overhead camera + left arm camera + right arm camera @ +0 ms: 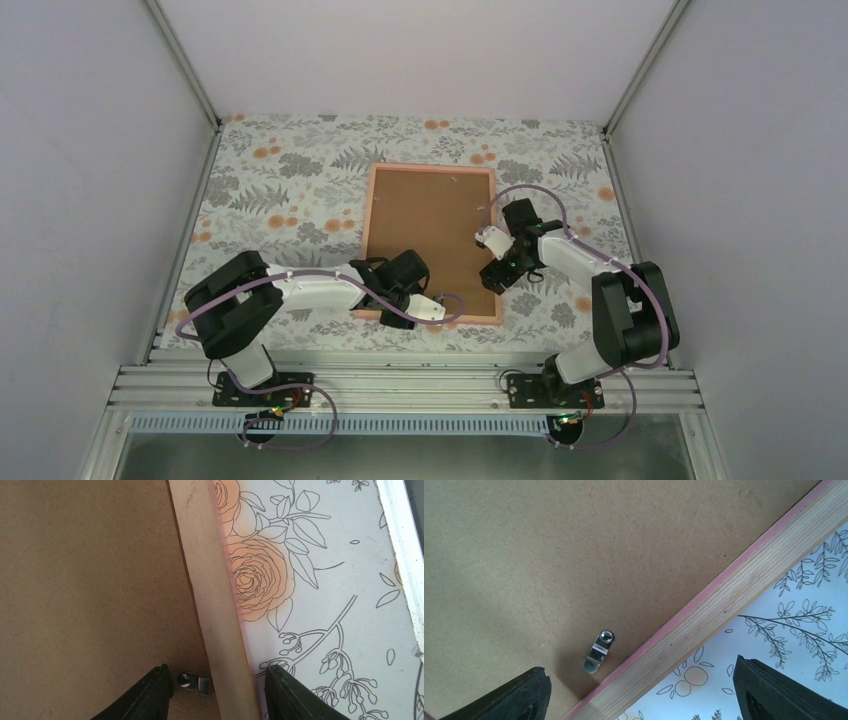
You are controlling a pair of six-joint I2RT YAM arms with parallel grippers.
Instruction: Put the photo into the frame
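Observation:
The frame (432, 167) lies face down on the flowered tablecloth, and the brown backing board (430, 225) fills its middle. The photo is hidden. My left gripper (415, 300) hangs over the frame's near rail (220, 605), open, one finger over the board and one over the cloth. A small metal turn clip (195, 682) lies between the jaws, pointing at the rail. My right gripper (497, 262) is wide open over the right rail (724, 595). A second clip (599, 650) lies on the board there, its tip just short of the rail.
The flowered tablecloth (290, 190) covers the whole table. Grey walls close in the left, right and back. An aluminium rail (400, 385) with both arm bases runs along the near edge. The table's white edge (402, 555) shows close to the frame's near rail.

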